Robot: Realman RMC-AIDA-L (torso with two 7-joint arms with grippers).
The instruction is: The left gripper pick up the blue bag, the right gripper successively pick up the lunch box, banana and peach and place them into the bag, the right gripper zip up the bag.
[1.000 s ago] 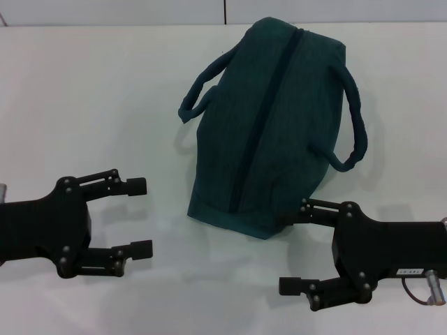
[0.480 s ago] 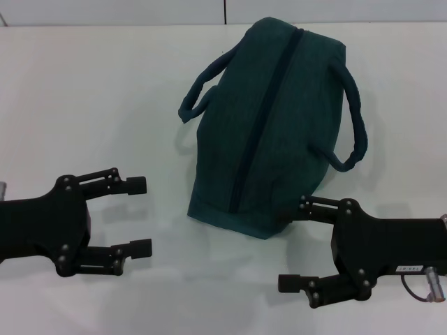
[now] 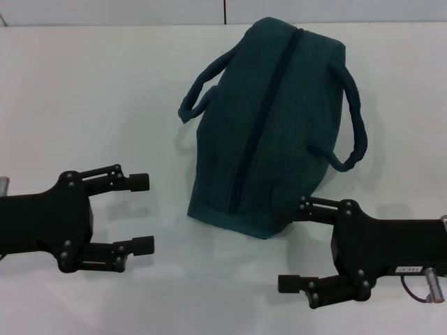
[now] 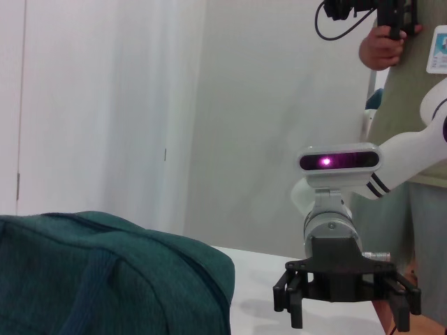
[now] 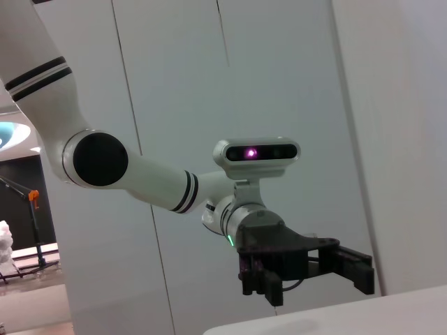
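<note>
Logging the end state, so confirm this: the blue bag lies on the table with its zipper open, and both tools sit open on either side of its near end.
One thing is wrong: the head view shows the blue bag zipped shut, not open. The rest stands: it lies on the table, with the left tool and right tool open on either side of its near end.

The blue bag (image 3: 272, 118) is dark teal with a black zipper (image 3: 262, 115); both grippers are black; the table (image 3: 91, 105) is white.
</note>
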